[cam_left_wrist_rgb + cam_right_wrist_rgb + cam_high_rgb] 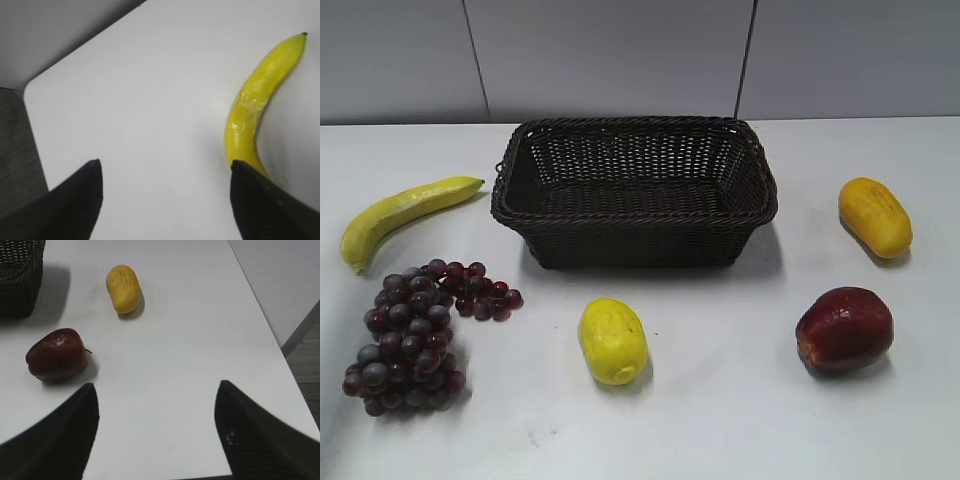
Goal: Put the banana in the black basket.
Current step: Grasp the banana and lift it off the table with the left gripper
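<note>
The banana (405, 212), long, curved and yellow-green, lies on the white table left of the black basket (634, 215). The basket is a large dark woven one standing at the table's middle back and looks empty. In the left wrist view the banana (257, 102) lies to the right, its lower end passing behind my right fingertip. My left gripper (164, 167) is open and empty above bare table. My right gripper (156, 389) is open and empty above bare table near the right edge. Neither gripper shows in the exterior view.
A bunch of dark grapes (415, 335) lies front left. A stubby yellow fruit (612, 340) lies in front of the basket. A red apple (844, 328) and an orange-yellow oval fruit (875, 216) lie to the right, and both show in the right wrist view (55, 354) (123, 288). A table corner (30, 90) shows at the left.
</note>
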Controlling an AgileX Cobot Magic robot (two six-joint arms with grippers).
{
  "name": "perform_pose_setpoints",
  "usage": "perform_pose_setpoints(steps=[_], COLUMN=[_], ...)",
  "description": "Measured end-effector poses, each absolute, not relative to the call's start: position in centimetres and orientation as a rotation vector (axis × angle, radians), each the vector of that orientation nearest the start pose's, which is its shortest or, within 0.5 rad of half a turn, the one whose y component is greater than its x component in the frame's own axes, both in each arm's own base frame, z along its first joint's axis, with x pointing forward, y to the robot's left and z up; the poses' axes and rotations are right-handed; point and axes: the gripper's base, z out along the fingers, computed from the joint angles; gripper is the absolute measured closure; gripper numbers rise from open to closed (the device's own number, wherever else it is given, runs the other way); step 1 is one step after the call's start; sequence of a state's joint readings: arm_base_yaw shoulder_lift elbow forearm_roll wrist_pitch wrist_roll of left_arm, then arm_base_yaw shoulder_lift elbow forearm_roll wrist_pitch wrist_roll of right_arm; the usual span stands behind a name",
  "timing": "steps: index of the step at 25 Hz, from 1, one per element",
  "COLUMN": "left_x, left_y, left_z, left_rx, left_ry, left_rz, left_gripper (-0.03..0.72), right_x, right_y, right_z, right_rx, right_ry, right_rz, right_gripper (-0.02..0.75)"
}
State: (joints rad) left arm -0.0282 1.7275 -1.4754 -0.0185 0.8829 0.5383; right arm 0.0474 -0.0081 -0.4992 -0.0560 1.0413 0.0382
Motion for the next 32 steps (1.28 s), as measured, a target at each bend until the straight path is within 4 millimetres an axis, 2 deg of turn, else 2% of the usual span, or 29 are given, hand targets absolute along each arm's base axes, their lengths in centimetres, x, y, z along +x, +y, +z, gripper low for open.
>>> perform_pose_setpoints(steps=[5,12,20,26,29,32], left_x=[39.5,41.2,42.7,43.1,43.1,43.3], left_y=[-3.3,-5.7,-5.9,-6.0,-6.0,-6.1], left_z=[26.7,21.1,16.8,13.6,12.5,12.3], left_rx=[0.881,1.083,1.109,1.13,1.139,1.132], left_ry=[2.549,2.591,2.607,2.653,2.675,2.668], left_rz=[0.115,0.124,0.129,0.112,0.102,0.101], left_gripper=[0.1,0.1,0.106,0.113,0.118,0.126], right_x=[-0.5,-0.5,-0.5,-0.5,-0.5,-0.5], right_y=[-0.5,-0.5,-0.5,-0.5,-0.5,-0.5], right_z=[27.9,27.9,27.9,27.9,27.9,27.9], right_rx=[-0.007,-0.007,-0.007,-0.007,-0.007,-0.007], right_ry=[2.016,2.016,2.016,2.016,2.016,2.016], right_rz=[-0.012,-0.012,-0.012,-0.012,-0.012,-0.012], right_gripper=[0.186,0.186,0.186,0.186,0.186,0.186])
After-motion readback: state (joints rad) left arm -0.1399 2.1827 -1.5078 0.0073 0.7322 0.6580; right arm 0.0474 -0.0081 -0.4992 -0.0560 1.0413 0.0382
